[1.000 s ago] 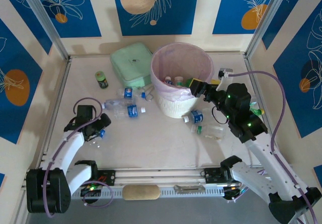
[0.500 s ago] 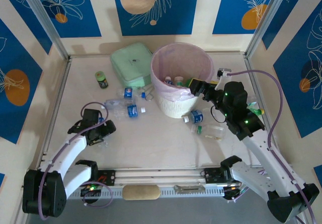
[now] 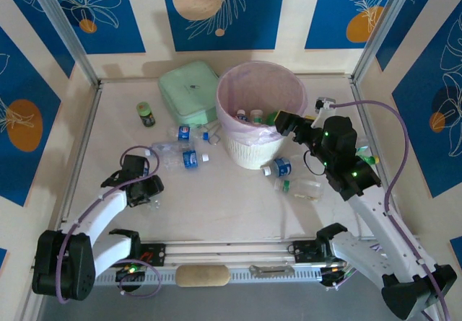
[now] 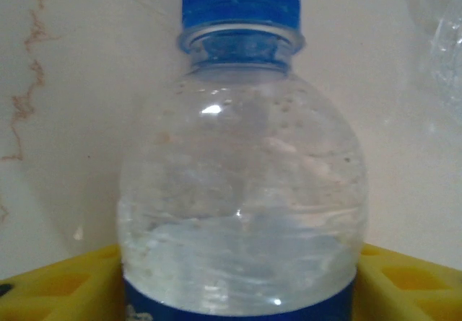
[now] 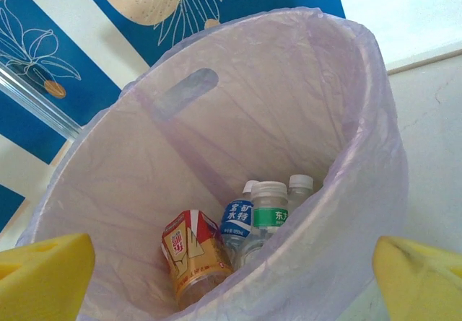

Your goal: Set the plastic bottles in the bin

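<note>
Bin (image 5: pixel 253 104) holds three capped plastic bottles (image 5: pixel 261 216) and perhaps an orange carton (image 5: pixel 191 257).

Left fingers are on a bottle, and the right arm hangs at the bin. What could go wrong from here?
1. The blue-capped bottle is partly full of water, and the left gripper pinches its smooth round body, so it may slip or swing on lifting.
2. The right gripper hangs open over the rim of the bin, so a left-arm delivery there may collide with it.
</note>
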